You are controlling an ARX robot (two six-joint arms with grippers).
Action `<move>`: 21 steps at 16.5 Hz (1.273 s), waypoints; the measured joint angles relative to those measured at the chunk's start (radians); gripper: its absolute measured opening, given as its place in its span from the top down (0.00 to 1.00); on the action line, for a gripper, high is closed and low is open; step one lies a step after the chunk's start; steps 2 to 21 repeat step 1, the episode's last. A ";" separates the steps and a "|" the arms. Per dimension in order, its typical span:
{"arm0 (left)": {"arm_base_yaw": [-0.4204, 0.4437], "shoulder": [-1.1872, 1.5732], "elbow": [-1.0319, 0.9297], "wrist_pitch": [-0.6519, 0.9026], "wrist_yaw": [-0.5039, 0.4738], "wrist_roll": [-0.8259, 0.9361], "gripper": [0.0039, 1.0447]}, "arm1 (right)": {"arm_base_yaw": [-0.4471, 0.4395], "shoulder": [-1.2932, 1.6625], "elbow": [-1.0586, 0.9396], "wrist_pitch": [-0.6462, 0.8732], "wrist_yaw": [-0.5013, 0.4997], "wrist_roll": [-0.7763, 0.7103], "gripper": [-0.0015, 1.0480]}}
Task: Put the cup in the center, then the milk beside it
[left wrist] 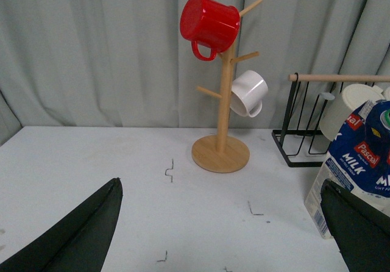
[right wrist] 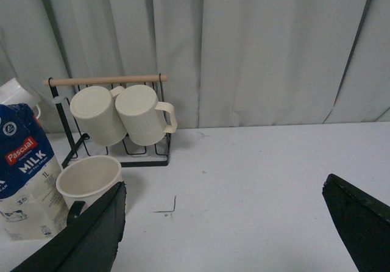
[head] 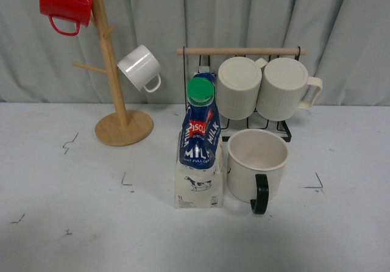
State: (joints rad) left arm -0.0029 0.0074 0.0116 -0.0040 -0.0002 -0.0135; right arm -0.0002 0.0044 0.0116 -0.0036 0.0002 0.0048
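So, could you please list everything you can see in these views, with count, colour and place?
cup: 1, cream with black handle, table centre, upright
milk: 1, blue and white carton with green cap, close beside the cup
ribbed mugs: 2, cream, on the wire rack
wire rack: 1, black with wooden bar, behind the cup
mug tree: 1, wooden, far left
red mug: 1, on the tree
white mug: 1, on the tree
table: 1, white
curtain: grey, backdrop
left claw: open, empty
right claw: open, empty

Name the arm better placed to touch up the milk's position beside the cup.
Left, probably. The milk stands on the cup's left, and sits right by the open left gripper's finger; the right gripper sees it at the left edge of its view.
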 joint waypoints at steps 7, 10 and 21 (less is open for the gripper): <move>0.000 0.000 0.000 0.000 0.000 0.000 0.06 | 0.000 0.000 0.000 0.000 0.000 0.000 0.06; 0.000 0.000 0.000 0.000 0.000 0.000 0.06 | 0.000 0.000 0.000 0.000 0.000 0.000 0.06; 0.000 0.000 0.000 0.000 0.000 0.000 0.06 | 0.000 0.000 0.000 0.000 0.000 0.000 0.06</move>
